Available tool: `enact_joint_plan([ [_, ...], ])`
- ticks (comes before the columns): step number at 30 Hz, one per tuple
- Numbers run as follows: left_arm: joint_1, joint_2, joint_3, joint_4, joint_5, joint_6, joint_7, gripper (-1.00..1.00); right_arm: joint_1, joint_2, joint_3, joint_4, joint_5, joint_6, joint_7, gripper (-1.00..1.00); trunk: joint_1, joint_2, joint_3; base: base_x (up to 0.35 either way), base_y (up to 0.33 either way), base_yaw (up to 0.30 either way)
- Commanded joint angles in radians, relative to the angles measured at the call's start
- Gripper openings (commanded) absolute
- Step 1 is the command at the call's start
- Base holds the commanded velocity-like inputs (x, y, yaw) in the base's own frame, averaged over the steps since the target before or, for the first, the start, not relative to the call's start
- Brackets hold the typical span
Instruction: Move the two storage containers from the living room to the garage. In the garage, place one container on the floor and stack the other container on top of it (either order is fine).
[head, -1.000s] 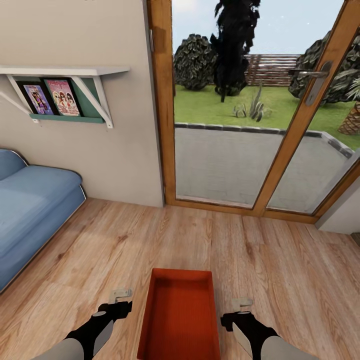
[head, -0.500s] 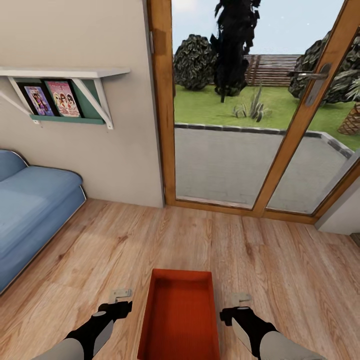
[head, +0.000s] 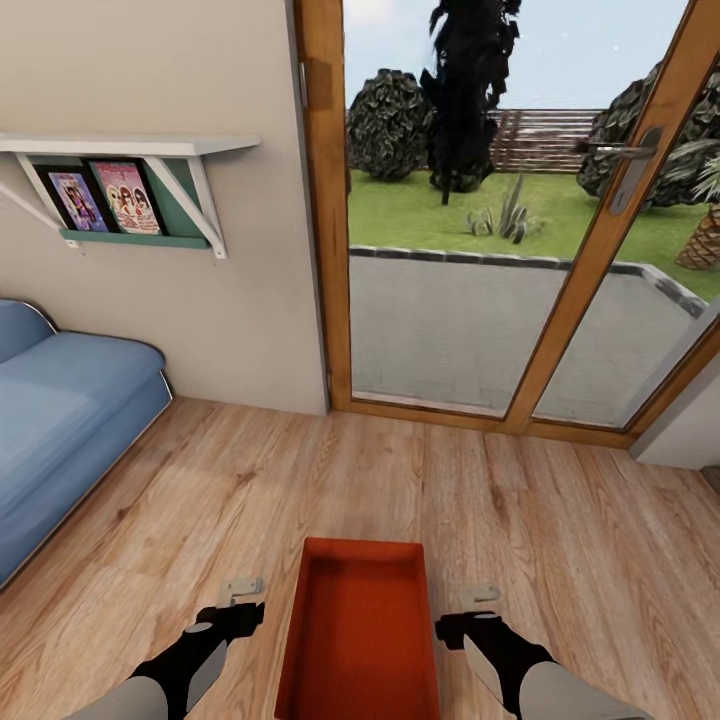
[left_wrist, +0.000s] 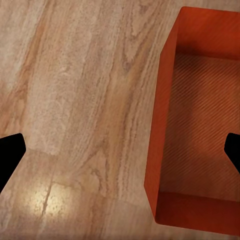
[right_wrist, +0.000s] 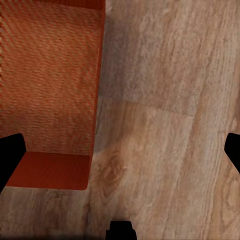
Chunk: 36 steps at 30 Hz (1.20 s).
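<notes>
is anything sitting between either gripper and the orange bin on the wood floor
Nothing visible. The storage container sits between the left gripper and right gripper, with bare wood floor in each gap. Both wrist views show the grippers open beside its walls.

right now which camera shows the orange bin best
The head view: the storage container sits between both arms, open top and far rim plain. The left wrist view shows one long wall and the ribbed inside; the right wrist view shows a corner.
</notes>
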Motion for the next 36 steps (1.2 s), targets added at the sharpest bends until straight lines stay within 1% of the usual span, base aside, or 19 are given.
enact_joint_plan([
  [1, 0.000, 0.001, -0.009, -0.001, 0.010, 0.000, 0.005, 1.00, 0.000, 0.000, 0.008, -0.002, -0.001, 0.006, -0.005, 1.00, 0.000, 0.000, -0.001, 0.000, 0.000, 0.000],
  [6, 0.000, 0.001, -0.009, 0.000, 0.009, 0.000, 0.005, 1.00, 0.000, 0.002, 0.008, -0.002, -0.001, 0.000, -0.003, 1.00, 0.000, 0.000, -0.001, 0.000, 0.000, 0.000],
  [9, 0.000, 0.001, -0.009, 0.000, 0.009, 0.000, 0.005, 1.00, 0.001, 0.003, 0.007, -0.002, -0.001, -0.001, -0.003, 1.00, 0.011, -0.021, -0.010, 0.000, 0.000, 0.000],
  [16, 0.000, 0.001, -0.009, 0.000, 0.009, 0.000, 0.005, 1.00, 0.001, 0.004, 0.007, -0.003, -0.001, -0.003, -0.002, 1.00, 0.011, -0.021, -0.010, 0.000, 0.000, 0.000],
  [20, 0.000, 0.001, -0.009, 0.000, 0.009, 0.000, 0.005, 1.00, 0.001, 0.003, 0.007, -0.003, -0.001, -0.003, 0.000, 1.00, 0.027, -0.049, -0.023, 0.000, 0.000, 0.000],
  [21, 0.000, 0.001, -0.009, 0.000, 0.009, 0.001, 0.005, 1.00, 0.001, 0.001, 0.007, -0.003, 0.000, -0.003, 0.022, 1.00, 0.027, -0.049, -0.023, 0.000, 0.000, 0.000],
  [25, 0.000, 0.001, -0.009, 0.000, 0.009, 0.001, 0.004, 1.00, 0.002, -0.001, 0.007, -0.003, 0.000, -0.003, 0.049, 1.00, 0.027, -0.049, -0.023, 0.000, 0.000, 0.000],
  [33, 0.000, 0.001, -0.009, 0.000, 0.009, 0.001, 0.004, 1.00, 0.003, -0.002, 0.008, -0.003, 0.001, -0.005, 0.066, 1.00, 0.027, -0.049, -0.023, 0.000, 0.000, 0.000],
  [36, 0.000, 0.001, -0.009, 0.000, 0.009, 0.001, 0.004, 1.00, 0.003, -0.002, 0.008, -0.003, 0.001, -0.005, 0.067, 1.00, 0.038, -0.070, -0.032, 0.000, 0.000, 0.000],
])
